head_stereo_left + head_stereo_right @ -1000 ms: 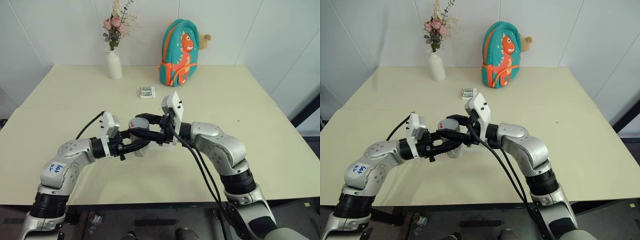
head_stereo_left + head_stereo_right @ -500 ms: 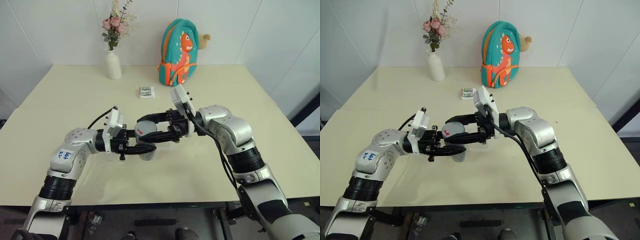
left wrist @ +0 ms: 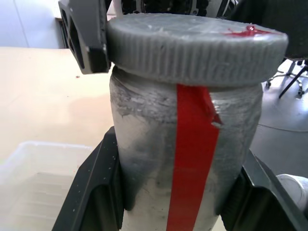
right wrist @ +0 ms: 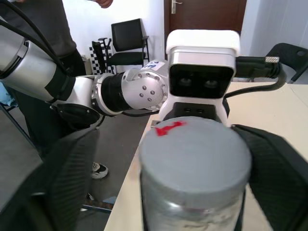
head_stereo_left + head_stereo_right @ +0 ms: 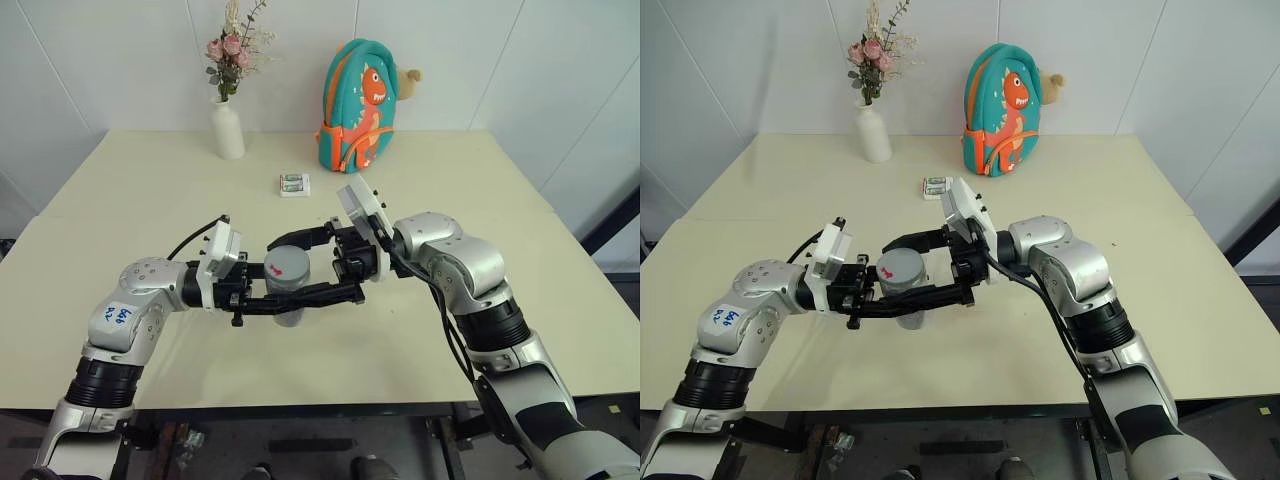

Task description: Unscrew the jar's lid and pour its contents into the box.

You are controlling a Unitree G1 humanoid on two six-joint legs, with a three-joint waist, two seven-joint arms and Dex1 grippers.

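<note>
Our right gripper (image 5: 312, 262) now stands with its two black fingers spread wide, one behind the lid (image 5: 287, 265) and one in front of it, neither pressing on the cap; half a second ago those same fingers were pinched onto the lid's rim, so we have just let go of it. Our left gripper (image 5: 290, 298) is clamped shut on the jar (image 3: 185, 163), holding it upright above the cream table (image 5: 140, 180), and the left wrist view shows its fingers (image 3: 91, 192) hugging both sides of the frosted body with its red tape strip. The grey ribbed lid is still seated on the jar's mouth, red mark upward, with no gap at the thread that we can make out. We read this as the release between two turns: one twist is finished, and the right wrist has to swing back before it can bite the cap again. We judge that the unscrewing is only partly done and nothing has been poured; the contents cannot be seen through the cloudy wall. The clear plastic box (image 3: 33, 178) shows in the left wrist view just beyond and below the jar, so the pouring target lies close by. The white vase of flowers (image 5: 227, 125), the teal dinosaur backpack (image 5: 360, 105) and the small packet (image 5: 294, 184) sit well apart at the back.
</note>
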